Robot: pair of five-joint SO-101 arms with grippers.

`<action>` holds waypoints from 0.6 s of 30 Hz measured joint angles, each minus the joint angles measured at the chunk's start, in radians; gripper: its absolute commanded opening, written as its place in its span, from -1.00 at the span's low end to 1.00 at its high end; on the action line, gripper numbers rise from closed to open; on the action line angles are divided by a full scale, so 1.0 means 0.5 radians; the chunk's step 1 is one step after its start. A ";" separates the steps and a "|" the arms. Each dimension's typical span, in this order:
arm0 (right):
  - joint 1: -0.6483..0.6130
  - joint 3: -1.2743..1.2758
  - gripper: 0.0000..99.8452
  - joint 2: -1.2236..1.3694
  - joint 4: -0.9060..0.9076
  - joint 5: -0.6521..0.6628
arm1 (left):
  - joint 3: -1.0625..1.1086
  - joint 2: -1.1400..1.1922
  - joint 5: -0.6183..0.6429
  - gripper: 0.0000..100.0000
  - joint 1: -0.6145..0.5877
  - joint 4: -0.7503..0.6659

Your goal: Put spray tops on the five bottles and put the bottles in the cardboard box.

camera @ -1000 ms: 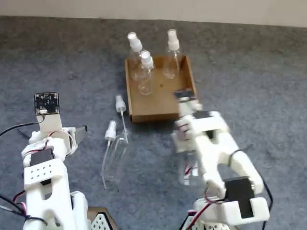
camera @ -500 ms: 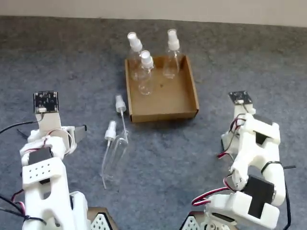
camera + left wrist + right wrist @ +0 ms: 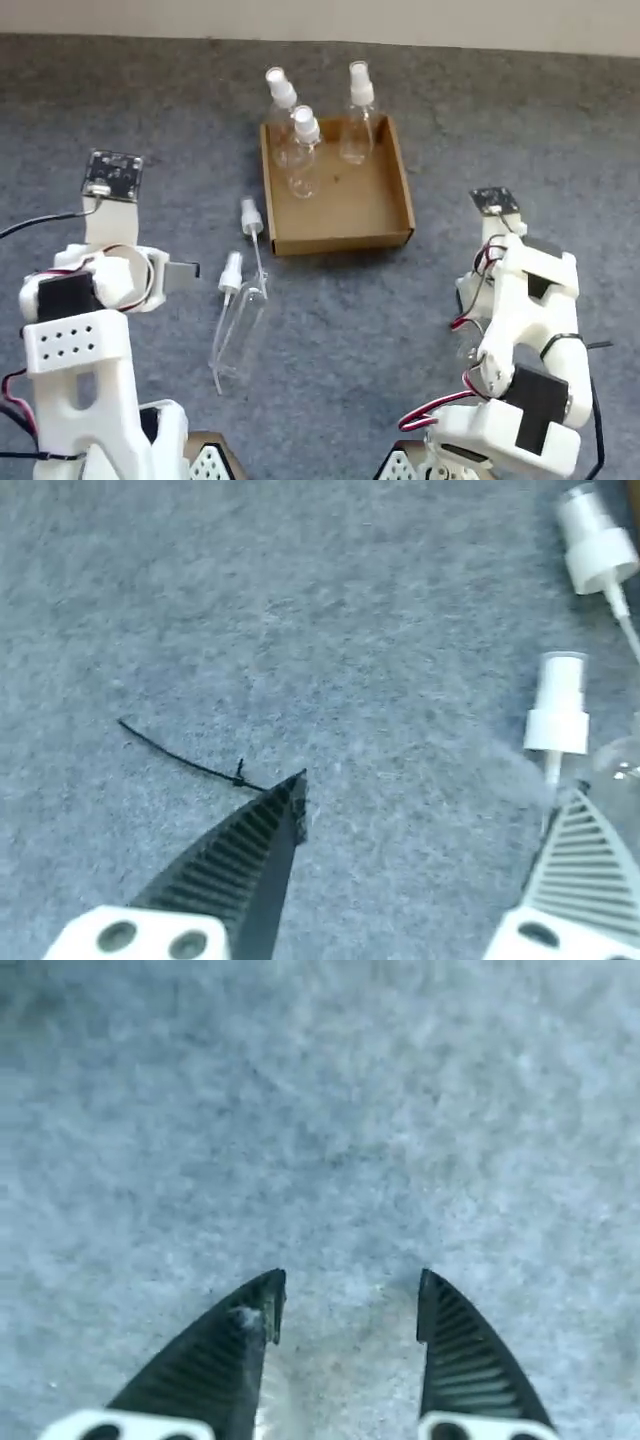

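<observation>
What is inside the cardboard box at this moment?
Three clear bottles with white spray tops stand upright toward the far side of the cardboard box. The front bottle hides part of the one behind it.

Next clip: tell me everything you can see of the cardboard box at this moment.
The cardboard box is a shallow, open-topped brown tray with low walls, roughly rectangular, lying flat on the grey carpet toward the far middle. Three clear bottles with white spray tops stand upright in its far half, two near the far-left corner and one near the far-right. Its near half shows bare cardboard floor. Nothing else touches it.
</observation>
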 measured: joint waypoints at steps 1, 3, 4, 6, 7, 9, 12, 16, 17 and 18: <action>0.006 0.000 -0.67 -0.009 0.000 -0.028 | 0.000 0.000 0.000 -0.36 0.034 0.000; 0.006 0.000 -0.67 -0.052 0.000 -0.049 | -0.003 0.000 0.000 -0.36 0.074 0.006; 0.003 0.000 -0.67 -0.092 0.000 -0.049 | -0.003 0.000 0.000 -0.35 0.080 0.009; -0.003 0.000 -0.67 -0.178 0.006 -0.055 | -0.003 0.000 0.000 -0.35 0.086 0.012; -0.006 0.000 -0.67 -0.221 0.028 -0.049 | -0.003 0.000 0.000 -0.35 0.086 0.012; -0.003 0.000 -0.67 -0.270 0.107 -0.009 | -0.003 0.000 0.000 -0.35 0.089 0.025; 0.000 0.040 -0.67 -0.285 0.135 0.015 | -0.003 0.000 0.000 -0.35 0.092 0.031; -0.003 0.209 -0.67 -0.295 0.055 0.021 | -0.003 0.000 0.000 -0.35 0.092 0.031; -0.003 0.245 -0.67 -0.295 0.028 0.021 | -0.003 0.000 0.000 -0.35 0.095 0.031; 0.000 0.276 -0.67 -0.295 0.003 0.021 | -0.003 0.000 0.000 -0.35 0.101 0.031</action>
